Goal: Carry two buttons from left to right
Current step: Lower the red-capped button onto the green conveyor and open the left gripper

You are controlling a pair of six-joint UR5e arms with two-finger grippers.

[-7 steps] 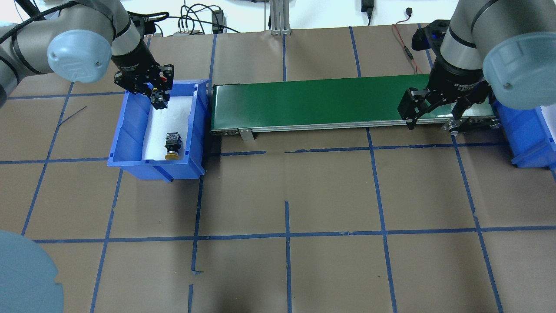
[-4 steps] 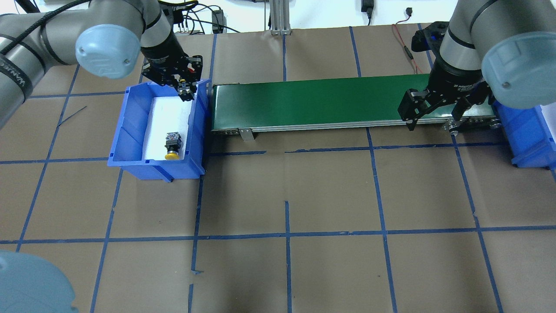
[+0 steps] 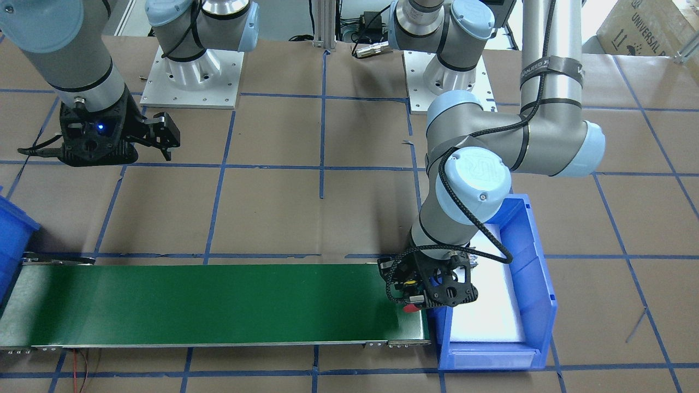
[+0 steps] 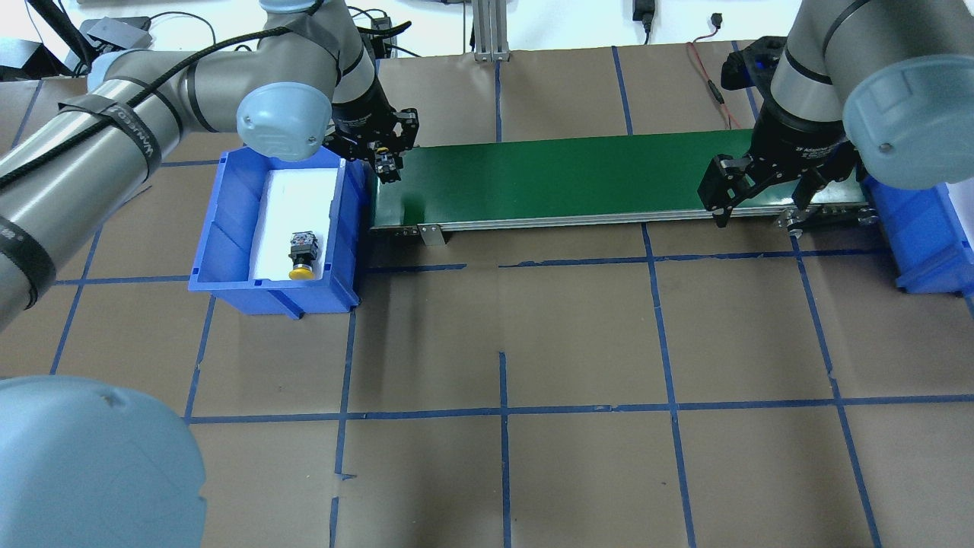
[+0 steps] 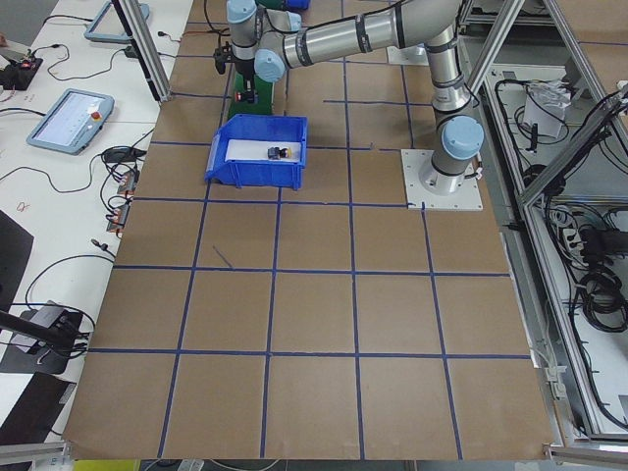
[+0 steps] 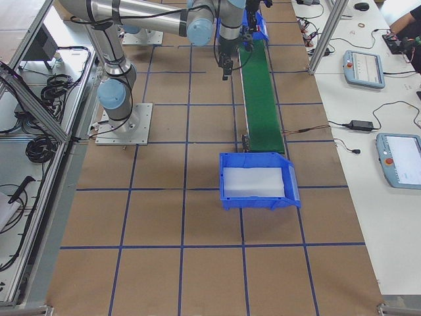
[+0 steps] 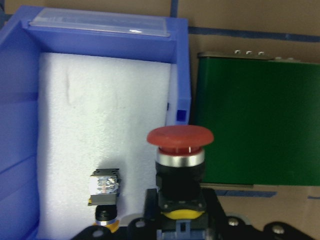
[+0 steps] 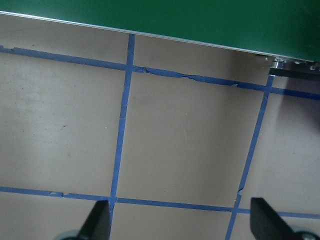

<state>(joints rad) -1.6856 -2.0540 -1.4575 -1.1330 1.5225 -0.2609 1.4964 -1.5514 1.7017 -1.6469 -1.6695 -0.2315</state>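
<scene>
My left gripper [image 4: 388, 164] is shut on the red button [image 7: 180, 145], holding it by its black collar with the cap pointing away from the wrist. It hovers over the left end of the green conveyor belt [image 4: 571, 179], just past the wall of the left blue bin [image 4: 228, 228]. The red cap also shows in the front-facing view [image 3: 410, 308]. The yellow button [image 4: 302, 256] lies on its side on the white foam in that bin, and it also shows in the left wrist view [image 7: 104, 192]. My right gripper [image 4: 755, 211] is open and empty at the belt's right end.
A second blue bin [image 4: 924, 236] with white foam stands past the belt's right end. The belt has a metal frame edge [image 4: 533, 222] along its near side. Brown paper with blue tape lines covers the table [image 4: 502, 342].
My left gripper has moved right with the red button, from above the bin's far end to over the belt's left end. The right arm has not moved.
</scene>
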